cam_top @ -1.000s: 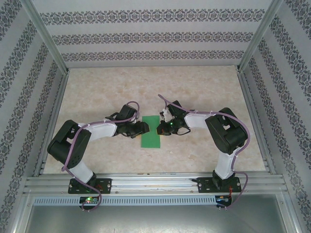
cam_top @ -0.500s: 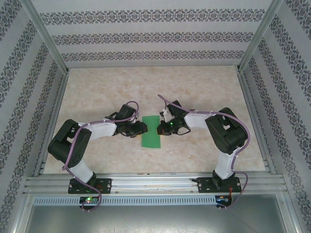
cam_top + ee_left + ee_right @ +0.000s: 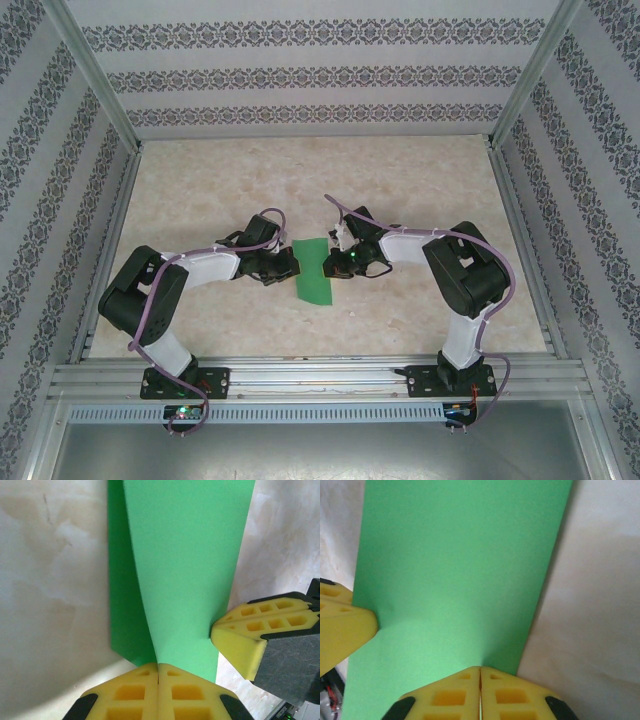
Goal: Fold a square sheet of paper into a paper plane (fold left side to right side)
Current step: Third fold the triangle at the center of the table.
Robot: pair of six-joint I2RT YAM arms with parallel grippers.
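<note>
The smooth, narrow-folded square sheet of paper [image 3: 315, 270] is clamped at opposite edges by the moulded yellow pads of the left gripper [image 3: 158, 668] and the right gripper [image 3: 480, 673].

Green sheet [image 3: 460, 570]: matt smooth paper. Tool pads [image 3: 127, 697]: yellow, likely moulded plastic or rubber. Table [image 3: 420, 180]: marbled, slight sheen.

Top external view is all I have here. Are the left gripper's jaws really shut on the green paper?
Observer: Yes, in the left wrist view the left gripper has its jaws shut on an edge of the green paper.
Operator: Is it lying flat?
Observer: No, the pinched layer arches up over a second layer beneath.
Operator: And the other arm?
Observer: The right gripper has its jaws shut on the paper's edge too.
</note>
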